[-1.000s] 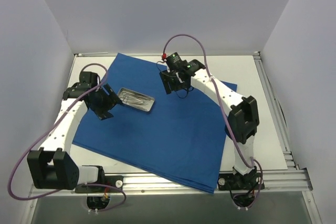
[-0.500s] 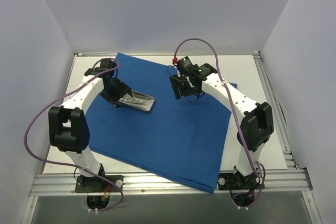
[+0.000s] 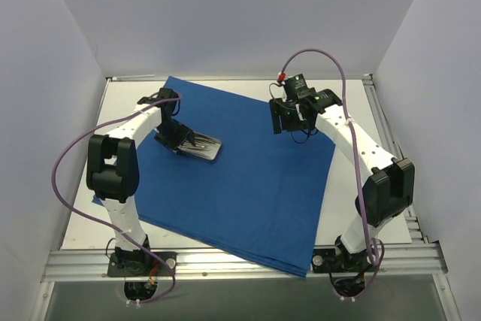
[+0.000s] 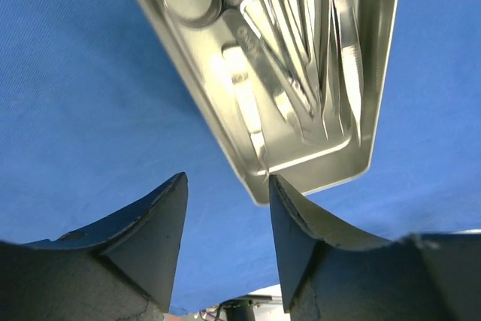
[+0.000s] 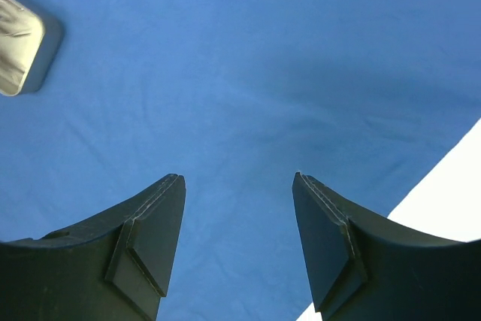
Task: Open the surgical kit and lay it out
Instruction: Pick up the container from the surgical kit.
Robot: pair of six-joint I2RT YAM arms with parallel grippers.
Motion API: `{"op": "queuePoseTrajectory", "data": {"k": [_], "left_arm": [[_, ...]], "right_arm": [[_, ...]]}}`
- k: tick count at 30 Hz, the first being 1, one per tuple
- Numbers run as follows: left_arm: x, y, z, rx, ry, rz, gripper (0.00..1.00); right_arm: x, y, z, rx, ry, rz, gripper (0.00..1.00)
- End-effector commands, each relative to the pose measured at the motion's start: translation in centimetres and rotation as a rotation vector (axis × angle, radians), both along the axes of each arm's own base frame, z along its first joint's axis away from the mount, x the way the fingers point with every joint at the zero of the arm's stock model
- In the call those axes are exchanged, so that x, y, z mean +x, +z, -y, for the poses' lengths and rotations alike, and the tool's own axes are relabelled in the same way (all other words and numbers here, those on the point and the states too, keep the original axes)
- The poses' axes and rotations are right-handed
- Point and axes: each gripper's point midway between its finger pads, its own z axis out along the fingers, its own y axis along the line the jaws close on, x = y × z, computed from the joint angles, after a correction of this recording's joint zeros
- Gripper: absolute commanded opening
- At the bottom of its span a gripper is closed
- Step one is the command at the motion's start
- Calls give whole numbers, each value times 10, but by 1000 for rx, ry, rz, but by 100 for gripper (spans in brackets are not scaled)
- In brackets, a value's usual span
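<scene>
You see left gripper (image 4: 225,182) part-open astride metal tray (image 4: 316,178) corner, unclamped | right gripper (image 5: 237,178) part-open, empty, over blue cloth (image 3: 248,186) | tray holds instruments (image 4: 301,73), toward table (image 3: 349,92) far-left corner

No readable text; a faint stamp (image 4: 246,37) on one instrument (image 4: 289,80) is too blurred

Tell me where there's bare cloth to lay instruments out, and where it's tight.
Free: the wide middle and near half of the blue cloth, between the tray and the cloth's right edge, nearer than the right claw. Tight: the tray's left end, where the open left claw sits at its corner.
</scene>
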Motion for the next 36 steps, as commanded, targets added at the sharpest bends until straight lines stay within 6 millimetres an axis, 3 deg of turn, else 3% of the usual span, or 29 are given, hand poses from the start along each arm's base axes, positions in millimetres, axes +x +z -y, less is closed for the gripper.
{"op": "queuePoseTrajectory", "data": {"k": [1, 10, 22, 34, 36], "left_arm": [[13, 2, -1, 24, 29, 11, 56], [15, -13, 0, 26, 45, -19, 48], [21, -20, -7, 64, 13, -32, 21], [21, -35, -5, 49, -20, -54, 22], [21, -34, -5, 47, -26, -46, 18]], "right_arm": [[-7, 5, 3, 11, 22, 3, 60], [-8, -7, 6, 4, 34, -24, 60], [-7, -9, 6, 9, 39, -36, 60], [-7, -12, 4, 11, 43, -43, 60], [-6, -12, 4, 11, 43, -43, 60]]}}
